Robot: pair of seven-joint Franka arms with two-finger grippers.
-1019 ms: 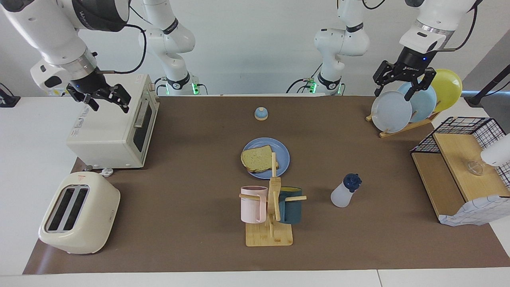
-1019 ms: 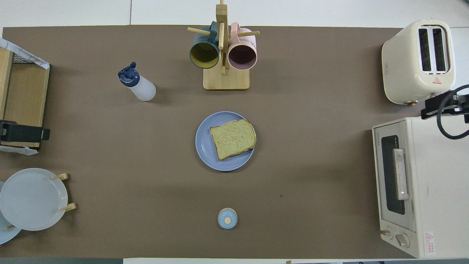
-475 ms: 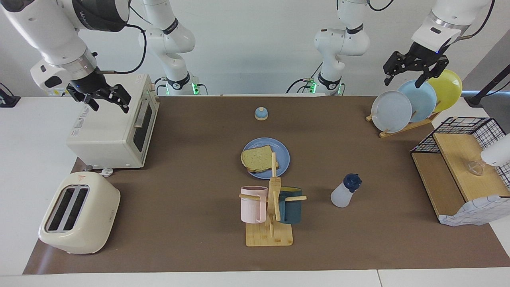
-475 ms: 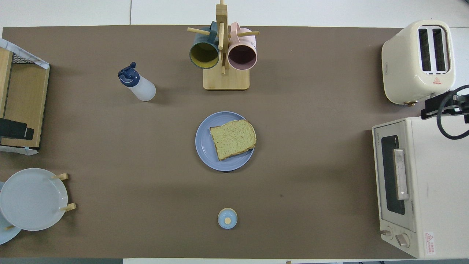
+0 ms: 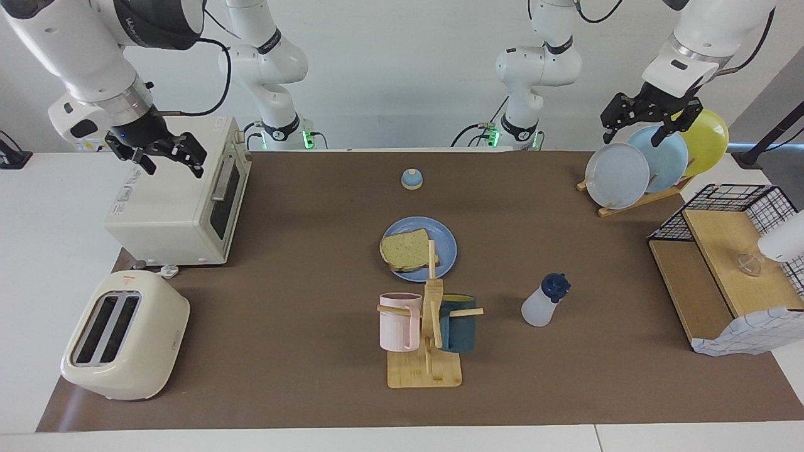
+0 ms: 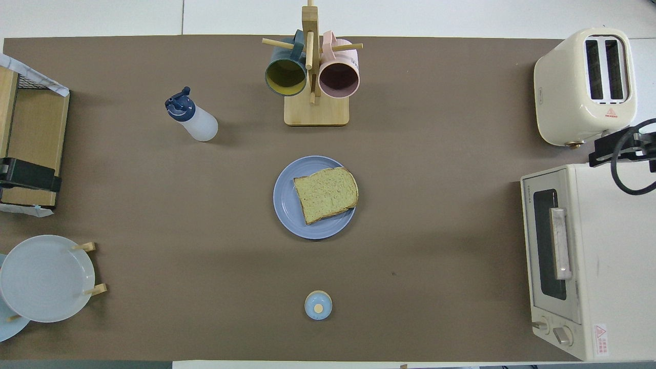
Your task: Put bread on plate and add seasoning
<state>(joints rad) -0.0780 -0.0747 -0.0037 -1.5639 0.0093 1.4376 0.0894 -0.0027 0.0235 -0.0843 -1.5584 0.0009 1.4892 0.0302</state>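
The bread, a pale speckled slice with a tan crust, lies flat on the round blue plate at the table's middle. The seasoning, a white bottle with a dark blue cap, stands upright farther from the robots than the plate, toward the left arm's end. My left gripper hangs open and holds nothing, up in the air beside the rack of upright plates. My right gripper waits open, also holding nothing, over the toaster oven.
A toaster oven and a toaster stand at the right arm's end. The plate rack and a wire shelf stand at the left arm's end. A mug tree stands beside the seasoning; a small bell lies nearer the robots.
The left gripper has shifted slightly at about the same height, staying open. The right arm, bread, plate and seasoning have not moved.
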